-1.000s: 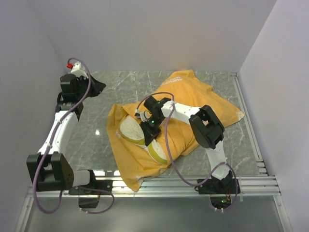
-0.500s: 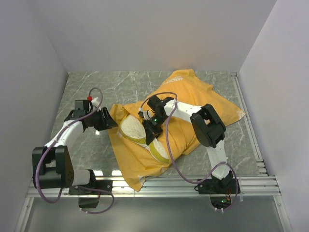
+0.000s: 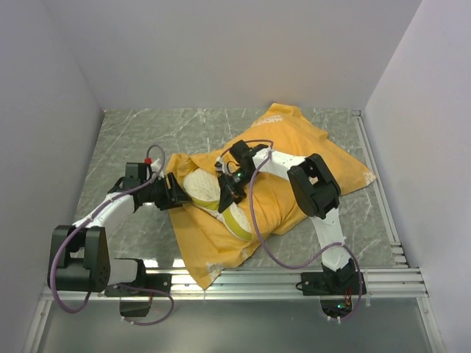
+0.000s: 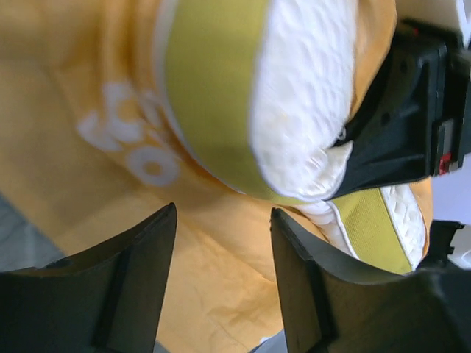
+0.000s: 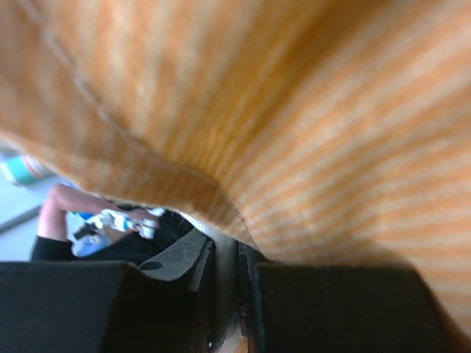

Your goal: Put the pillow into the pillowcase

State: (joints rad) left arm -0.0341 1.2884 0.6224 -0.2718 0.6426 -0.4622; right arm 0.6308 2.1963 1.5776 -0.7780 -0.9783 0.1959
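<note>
A: Pillow (image 3: 200,188), flat cream-white quilted cushion with yellow-green edge band. We find it bent, partly inside the orange-yellow cloth pillowcase (image 3: 294,143), mid-table.

B: We note left gripper (image 4: 222,213) fingers apart, empty, just beside it. Right gripper (image 5: 232,250) is nearly closed, pinching the pillow.

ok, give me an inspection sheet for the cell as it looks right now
Surface: grey marbled table, its middle covered by cloth.
Job's things: pillowcase orange-yellow side out, rumpled; pillow partly covered by it, one end and its yellow-green band showing.
Clutter: nothing seen.
Grippers: left gripper open, empty, low over the cloth beside the pillow's exposed end; right gripper nearly closed, seemingly pinching the pillow.
Cables: purple cables loop off both arms; the right arm's lies across the pillowcase.
Surroundings: plain walls on three sides; metal rail along the near edge.
</note>
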